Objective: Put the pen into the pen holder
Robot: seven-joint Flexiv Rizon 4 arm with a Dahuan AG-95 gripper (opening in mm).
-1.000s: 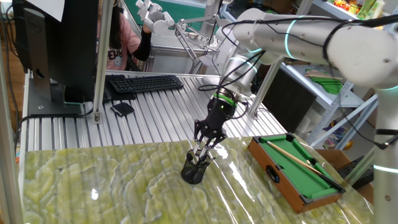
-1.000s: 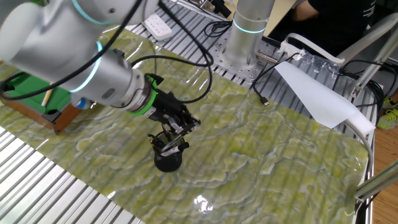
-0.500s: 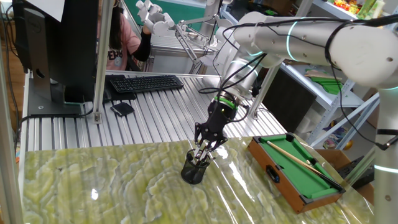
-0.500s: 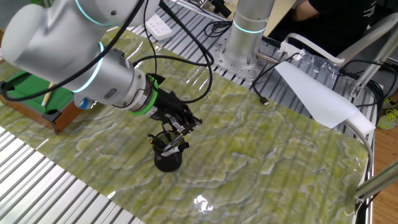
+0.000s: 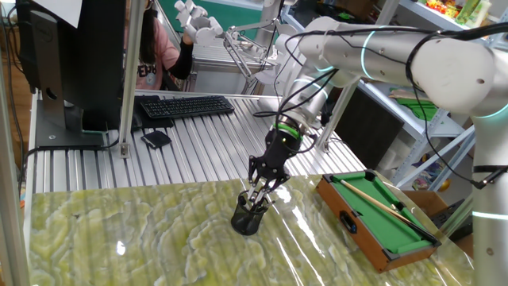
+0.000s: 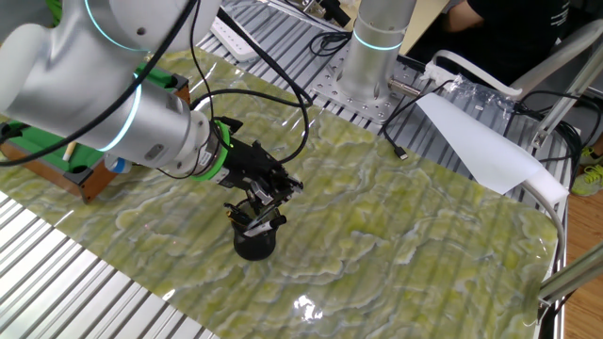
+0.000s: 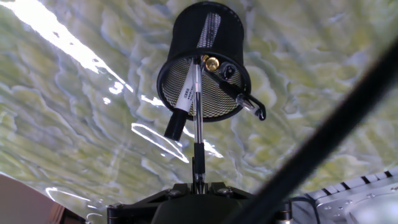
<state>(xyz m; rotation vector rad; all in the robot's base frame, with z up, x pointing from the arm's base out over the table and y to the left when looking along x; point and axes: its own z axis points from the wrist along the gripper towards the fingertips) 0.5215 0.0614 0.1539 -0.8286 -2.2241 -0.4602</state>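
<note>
Gripper (image 5: pixel 258 193) sits just above the pen holder (image 5: pixel 247 219), clenched on the pen (image 7: pixel 198 118), which runs from the hand down at a slant w/ its tip inside the mesh cup (image 7: pixel 208 59). Holder stands upright on green marbled table (image 6: pixel 424 217), other pens leaning in it. Toy pool table (image 5: pixel 379 213) off to one side.

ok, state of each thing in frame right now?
pen: slanted, tip inside the cup, top end at the gripper
pen holder: upright on the mat, other pens inside
gripper: above the cup; closed on the pen
toy pool table: flat, cue lying on the felt
</note>
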